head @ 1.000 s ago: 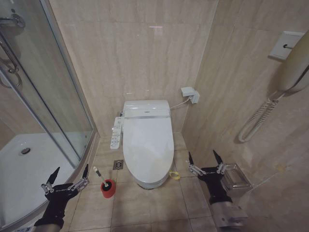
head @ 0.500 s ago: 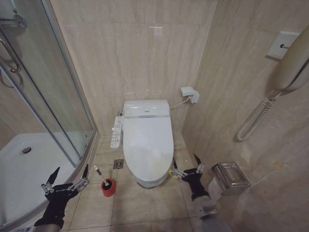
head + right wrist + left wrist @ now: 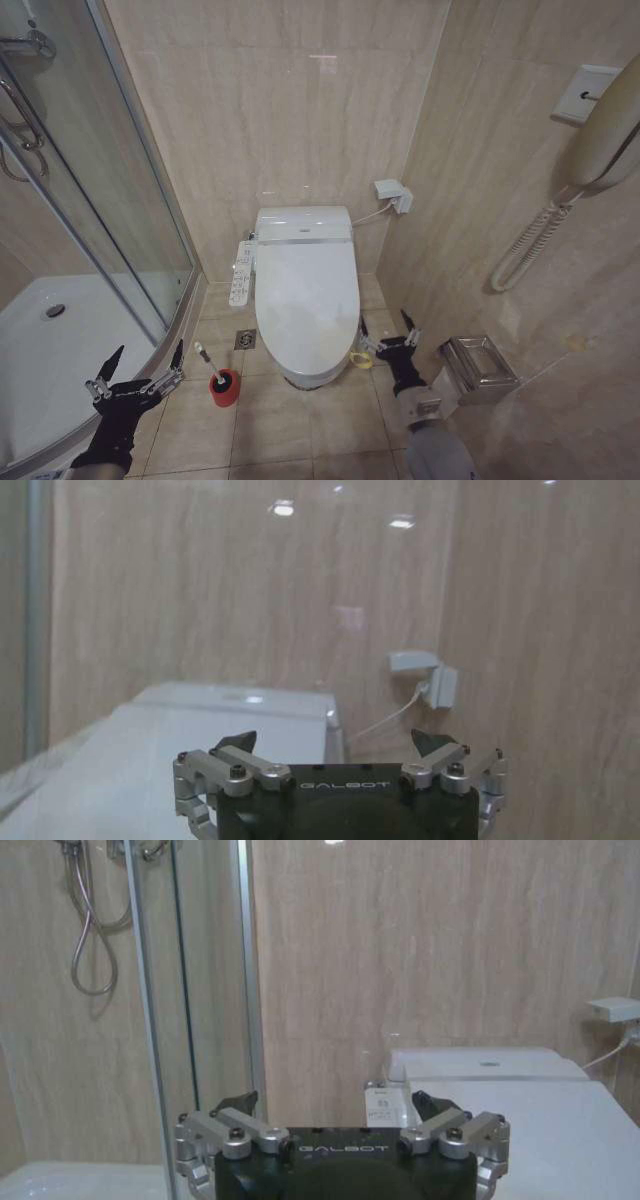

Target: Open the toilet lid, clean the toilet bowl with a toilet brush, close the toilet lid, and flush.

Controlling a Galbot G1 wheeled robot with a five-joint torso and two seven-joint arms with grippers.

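Head view, going from the left: the left gripper (image 3: 137,370) hovers with its 2 fingers spread wide and empty over the floor by the curved edge of the shower tray (image 3: 60,350). Just beside it, the toilet brush (image 3: 209,366) stands tilted in its red holder (image 3: 224,389) on the floor tiles (image 3: 300,420), near the toilet's front left. The toilet lid (image 3: 306,295) lies shut, hiding the toilet bowl. The right gripper (image 3: 387,334), also spread wide and empty, hangs low beside the lid's front right edge, with a steel paper holder (image 3: 480,368) on the wall beyond it.
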